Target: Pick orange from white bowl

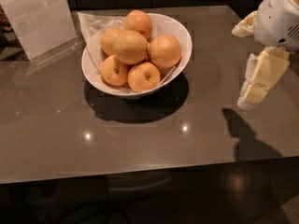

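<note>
The white bowl [181, 31] stands on the grey table at the upper middle and holds several oranges. The orange [130, 46], the largest and palest with dull dimpled skin, lies on top of the pile, left of centre. Smaller, brighter oranges lie around it, such as one at the front [144, 76] and one on the right [164, 51]. My gripper [254, 90], pale yellow and white, hangs at the right edge of the view, above the table. It is well to the right of the bowl, touches nothing and holds nothing.
A clear sign holder with a paper sheet [37, 17] stands at the back left. Crumpled clear plastic [92, 26] lies along the bowl's left side. The glossy table [140, 139] ends at a front edge low in view, with dark floor below. The gripper's shadow [243, 134] falls at the front right.
</note>
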`<state>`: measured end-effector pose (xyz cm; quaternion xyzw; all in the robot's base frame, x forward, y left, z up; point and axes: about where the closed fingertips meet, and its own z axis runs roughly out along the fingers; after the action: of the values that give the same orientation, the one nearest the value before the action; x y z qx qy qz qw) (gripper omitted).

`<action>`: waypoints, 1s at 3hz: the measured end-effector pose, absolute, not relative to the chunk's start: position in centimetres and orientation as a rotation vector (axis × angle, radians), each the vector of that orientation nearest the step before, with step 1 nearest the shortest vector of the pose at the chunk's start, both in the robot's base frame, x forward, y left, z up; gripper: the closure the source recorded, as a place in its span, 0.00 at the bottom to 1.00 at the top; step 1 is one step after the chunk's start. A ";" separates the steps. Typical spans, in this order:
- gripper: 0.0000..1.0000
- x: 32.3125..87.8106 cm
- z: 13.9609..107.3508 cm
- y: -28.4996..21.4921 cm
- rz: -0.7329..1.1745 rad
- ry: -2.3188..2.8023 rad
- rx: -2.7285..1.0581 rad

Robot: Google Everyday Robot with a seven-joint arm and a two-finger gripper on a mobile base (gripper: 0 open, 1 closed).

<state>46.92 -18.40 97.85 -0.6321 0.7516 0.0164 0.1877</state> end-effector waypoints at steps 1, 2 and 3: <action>0.00 50.1 97.4 -15.4 0.168 2.040 -1.835; 0.00 52.8 96.8 -12.9 0.259 1.984 -1.877; 0.00 53.2 96.9 -12.7 0.250 1.976 -1.866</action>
<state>53.23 -12.67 96.91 -0.6692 0.7087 0.0896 0.2046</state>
